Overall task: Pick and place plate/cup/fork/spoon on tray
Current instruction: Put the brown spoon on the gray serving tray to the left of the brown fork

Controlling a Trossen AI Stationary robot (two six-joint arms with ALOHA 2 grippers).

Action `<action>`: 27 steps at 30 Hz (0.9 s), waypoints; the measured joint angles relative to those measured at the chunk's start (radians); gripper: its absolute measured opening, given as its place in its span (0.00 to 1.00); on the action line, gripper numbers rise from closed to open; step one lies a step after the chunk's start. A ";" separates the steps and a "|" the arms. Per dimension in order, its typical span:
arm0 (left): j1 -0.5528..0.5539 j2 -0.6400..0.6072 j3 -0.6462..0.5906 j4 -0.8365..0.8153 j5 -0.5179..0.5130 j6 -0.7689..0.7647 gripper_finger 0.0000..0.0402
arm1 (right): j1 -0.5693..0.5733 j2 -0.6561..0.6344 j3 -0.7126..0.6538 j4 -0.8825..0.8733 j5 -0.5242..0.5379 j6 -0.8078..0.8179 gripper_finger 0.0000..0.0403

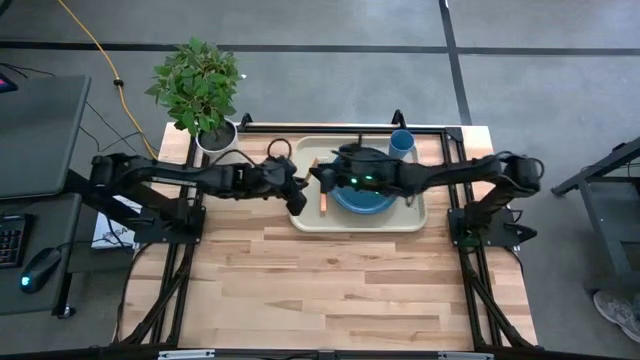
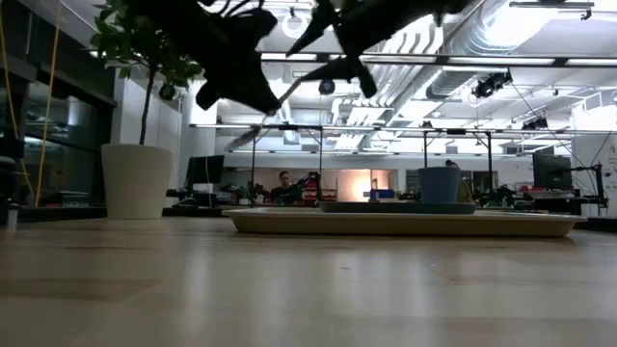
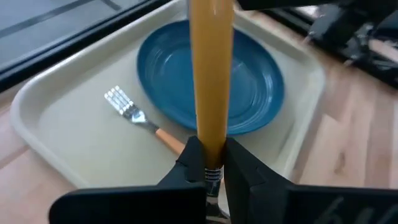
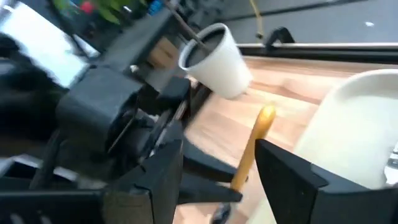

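Above the wooden table (image 1: 330, 280), left hand (image 3: 208, 163) clamps the spoon (image 3: 210, 74) over the tray (image 3: 74, 143).

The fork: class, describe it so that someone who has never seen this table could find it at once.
Find the cream tray at the far side of the table, holding the dark blue plate. The fork lies flat on the tray beside that plate, toward the left arm. Its silver tines set it apart from the other orange-handled utensil, which the left hand holds above the tray.
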 joint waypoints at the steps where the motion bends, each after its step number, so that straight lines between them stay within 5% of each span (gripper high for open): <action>1: 0.000 0.016 0.000 0.004 -0.008 -0.006 0.00 | -0.004 0.024 0.037 -0.041 0.001 0.004 0.49; 9: -0.020 0.046 0.001 0.036 -0.036 -0.027 0.00 | -0.047 0.104 0.193 -0.351 0.017 -0.019 0.45; 15: -0.018 0.032 0.001 0.109 -0.071 -0.021 0.00 | -0.079 0.085 0.195 -0.390 0.010 -0.030 0.38; 22: -0.016 0.038 0.001 0.124 -0.052 -0.012 0.01 | -0.082 0.080 0.197 -0.395 -0.039 -0.102 0.06; 27: -0.004 0.033 0.002 0.134 -0.045 -0.008 0.08 | -0.111 0.033 0.191 -0.516 -0.040 -0.163 0.04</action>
